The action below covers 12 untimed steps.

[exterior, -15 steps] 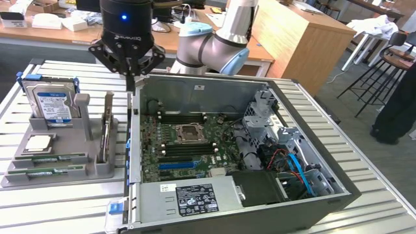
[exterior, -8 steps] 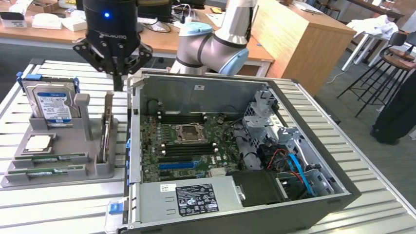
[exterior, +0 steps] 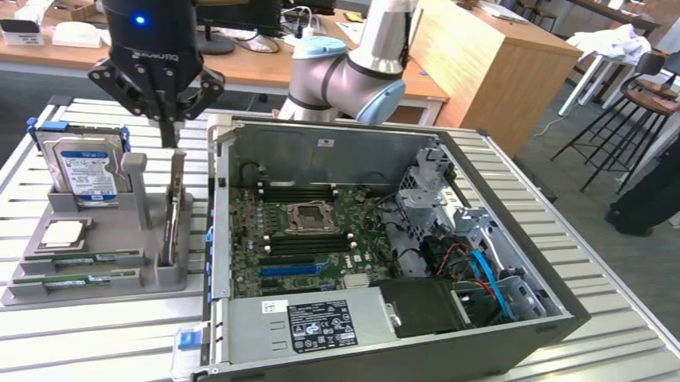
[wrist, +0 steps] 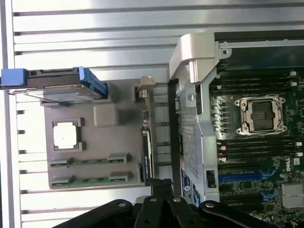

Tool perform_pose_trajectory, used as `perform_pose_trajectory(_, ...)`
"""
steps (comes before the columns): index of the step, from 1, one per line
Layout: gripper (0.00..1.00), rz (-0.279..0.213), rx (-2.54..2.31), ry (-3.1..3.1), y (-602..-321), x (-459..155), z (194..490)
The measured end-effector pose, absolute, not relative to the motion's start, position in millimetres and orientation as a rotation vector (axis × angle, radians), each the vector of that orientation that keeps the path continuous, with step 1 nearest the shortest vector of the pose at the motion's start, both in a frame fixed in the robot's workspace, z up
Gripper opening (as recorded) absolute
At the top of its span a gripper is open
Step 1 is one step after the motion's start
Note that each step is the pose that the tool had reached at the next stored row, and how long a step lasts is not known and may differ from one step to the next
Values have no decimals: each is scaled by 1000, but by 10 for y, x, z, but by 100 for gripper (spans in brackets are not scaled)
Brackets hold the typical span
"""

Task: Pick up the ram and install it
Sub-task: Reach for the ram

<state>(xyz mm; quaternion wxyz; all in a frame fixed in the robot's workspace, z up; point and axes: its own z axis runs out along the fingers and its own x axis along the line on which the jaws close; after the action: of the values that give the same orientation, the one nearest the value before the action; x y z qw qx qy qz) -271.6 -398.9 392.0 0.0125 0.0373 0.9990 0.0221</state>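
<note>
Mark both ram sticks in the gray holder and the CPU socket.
nearer ram stick (exterior: 80, 279): exterior view, middle of green board.
farther ram stick (exterior: 91, 255): exterior view, middle of green board.
CPU socket (exterior: 311, 213): exterior view, centre of its opening.

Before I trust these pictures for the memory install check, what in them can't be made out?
Thin green ram sticks in the grey tray: label print too small, both views.
Upright card beside them: seen edge-on, its face is hidden, both views.
Black motherboard memory slots: latch positions too small, exterior view.
Green motherboard's near edge: covered by the silver labelled box, exterior view.
</note>
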Motion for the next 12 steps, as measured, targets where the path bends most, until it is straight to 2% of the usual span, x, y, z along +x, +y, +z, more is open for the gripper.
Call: perform_pose_trajectory(12, 10, 69, 117, 3114, -3989, -3151, 3916)
